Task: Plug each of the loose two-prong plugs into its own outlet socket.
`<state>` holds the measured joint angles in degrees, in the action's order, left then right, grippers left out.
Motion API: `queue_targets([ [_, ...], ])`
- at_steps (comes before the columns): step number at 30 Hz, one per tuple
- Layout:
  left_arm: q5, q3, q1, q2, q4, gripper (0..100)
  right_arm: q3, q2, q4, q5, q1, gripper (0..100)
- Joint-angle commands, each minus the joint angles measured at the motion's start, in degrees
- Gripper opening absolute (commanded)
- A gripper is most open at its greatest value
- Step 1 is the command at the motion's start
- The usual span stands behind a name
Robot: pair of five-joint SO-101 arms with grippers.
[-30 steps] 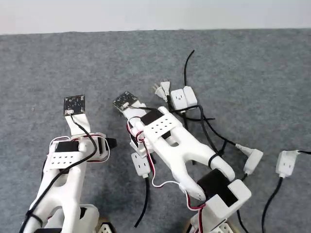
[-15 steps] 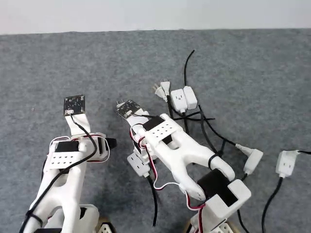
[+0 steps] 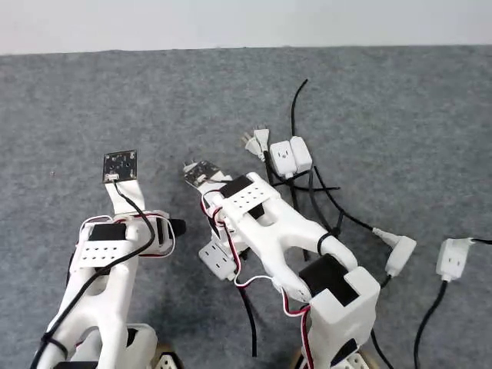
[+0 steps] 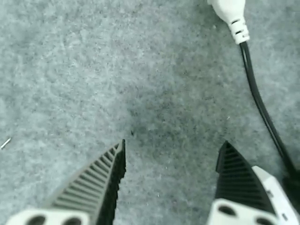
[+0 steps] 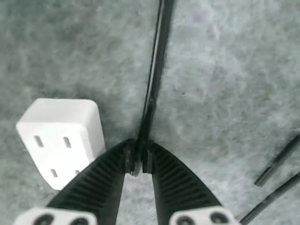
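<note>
the right gripper (image 5: 139, 161) is shown with its fingers closed together and clamped on a black cord (image 5: 154, 70), at a point just beside a white outlet socket (image 5: 61, 140). the slotted face of this socket is turned toward the right wrist camera. in the high view, the socket (image 3: 217, 260) lies on the grey carpet (image 3: 400, 100) under the forward part of the right arm, and a black cord is seen trailing from it toward the near edge.

the left gripper (image 4: 173, 143) is shown with its fingers spread wide apart and nothing between them; only carpet lies in the gap. a white cord end (image 4: 229, 11) with a black lead is seen beyond it, well apart from both fingers.

two two-prong plugs (image 3: 256, 140) lie touching each other farther out on the carpet, just beside a pair of white socket blocks (image 3: 290, 156), over tangled black cords. a third white plug (image 3: 400, 252) lies to the right of the right arm, and a further socket (image 3: 452, 257) lies near it, apart from it.
</note>
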<state>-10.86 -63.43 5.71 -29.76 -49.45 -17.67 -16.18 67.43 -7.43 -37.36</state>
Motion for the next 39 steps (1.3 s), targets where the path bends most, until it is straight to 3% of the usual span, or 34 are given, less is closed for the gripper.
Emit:
queue_targets([
  [1,0.5,1.7,-0.5,0.1,1.5,30,1.9,1.0,1.5,-1.4,-0.4,0.9],
  [12,0.5,1.7,-0.5,0.1,1.5,30,12.1,21.4,20.6,-5.2,9.9,0.9],
  [20,0.5,1.7,-0.4,0.1,1.6,30,30.0,28.2,35.4,-7.6,10.5,0.9],
  [33,0.5,1.9,-0.4,0.1,1.6,30,42.4,27.7,35.6,-7.2,11.6,0.9],
  [39,0.5,1.9,-0.4,0.1,1.6,30,45.8,16.8,34.9,-7.2,10.0,0.9],
])
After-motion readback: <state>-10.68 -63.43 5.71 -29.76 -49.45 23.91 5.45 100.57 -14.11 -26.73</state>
